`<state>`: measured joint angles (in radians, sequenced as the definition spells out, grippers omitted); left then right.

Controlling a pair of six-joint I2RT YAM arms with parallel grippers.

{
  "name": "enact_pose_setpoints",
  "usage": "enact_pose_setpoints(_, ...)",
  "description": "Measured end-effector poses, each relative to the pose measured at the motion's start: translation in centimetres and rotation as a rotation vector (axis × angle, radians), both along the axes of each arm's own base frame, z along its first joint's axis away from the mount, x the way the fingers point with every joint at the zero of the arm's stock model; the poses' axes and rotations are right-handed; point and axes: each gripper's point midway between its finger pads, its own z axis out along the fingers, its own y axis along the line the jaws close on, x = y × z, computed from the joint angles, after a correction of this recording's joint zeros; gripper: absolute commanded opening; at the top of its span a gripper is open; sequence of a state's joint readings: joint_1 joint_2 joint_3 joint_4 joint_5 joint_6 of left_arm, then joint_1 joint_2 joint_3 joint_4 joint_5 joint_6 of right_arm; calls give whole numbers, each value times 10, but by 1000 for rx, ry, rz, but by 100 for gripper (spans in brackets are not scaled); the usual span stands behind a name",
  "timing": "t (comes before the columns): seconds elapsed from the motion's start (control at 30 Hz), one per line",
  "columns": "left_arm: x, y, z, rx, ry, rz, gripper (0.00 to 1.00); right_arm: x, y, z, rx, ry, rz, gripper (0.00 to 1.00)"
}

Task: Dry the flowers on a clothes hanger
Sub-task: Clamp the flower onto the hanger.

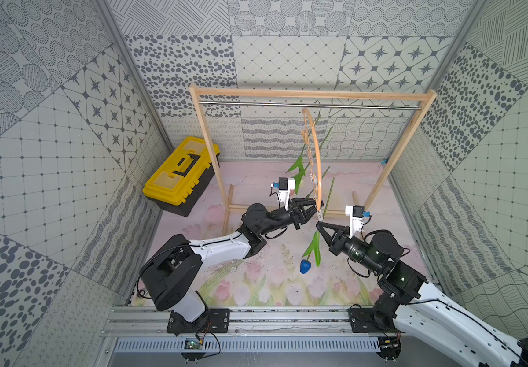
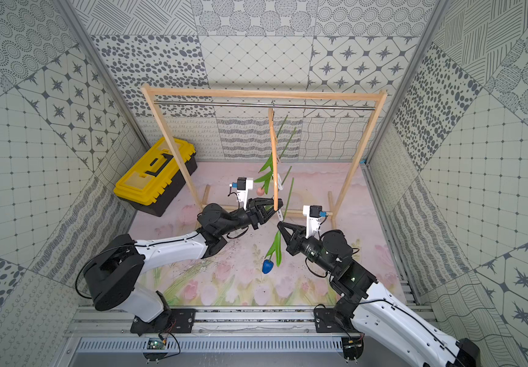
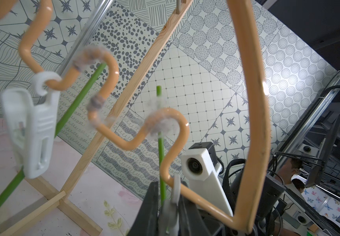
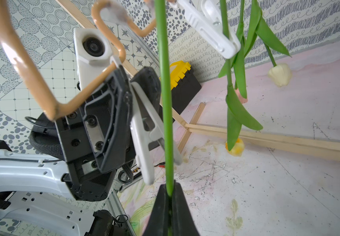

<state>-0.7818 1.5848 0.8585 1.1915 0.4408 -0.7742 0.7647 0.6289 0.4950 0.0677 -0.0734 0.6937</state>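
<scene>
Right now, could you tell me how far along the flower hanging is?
Done: the clothes hanger is on the rod, with the cream-white tulip, pink tulip and yellow tulip hanging head-down. In hand: the right gripper holds the blue tulip by its stem while the left gripper squeezes the end clothespin. Left: seat the stem in that pin, release.

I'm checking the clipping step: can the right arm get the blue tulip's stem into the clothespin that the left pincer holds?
Probably yes: the right pincer is shut on the stem, which runs right beside the clothespin squeezed in the left pincer, with nothing between them.
</scene>
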Motion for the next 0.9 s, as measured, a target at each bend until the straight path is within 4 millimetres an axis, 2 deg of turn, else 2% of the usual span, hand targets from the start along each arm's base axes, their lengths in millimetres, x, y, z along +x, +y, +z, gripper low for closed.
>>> enact_pose_setpoints(0.3, 5, 1, -5, -6, 11, 21, 0, 5, 12, -7, -21, 23, 28, 0)
enact_pose_setpoints(0.57, 6, 2, -4, -16, 10, 30, 0, 5, 13, -5, -19, 15, 34, 0)
enact_pose_setpoints(0.6, 6, 2, -4, -16, 10, 31, 3, 5, 13, -5, -19, 16, 34, 0)
enact_pose_setpoints(0.67, 6, 2, -4, -16, 11, 31, 27, 5, 13, -5, -19, 16, 34, 0)
enact_pose_setpoints(0.7, 6, 2, -4, -17, 11, 32, 33, 5, 13, -5, -19, 16, 34, 0)
enact_pose_setpoints(0.8, 8, 3, -8, -13, 37, 38, 42, 4, 13, -5, -19, 16, 38, 0)
enact_pose_setpoints(0.9, 8, 3, -12, -7, 64, 37, 46, 4, 13, -5, -19, 16, 38, 0)
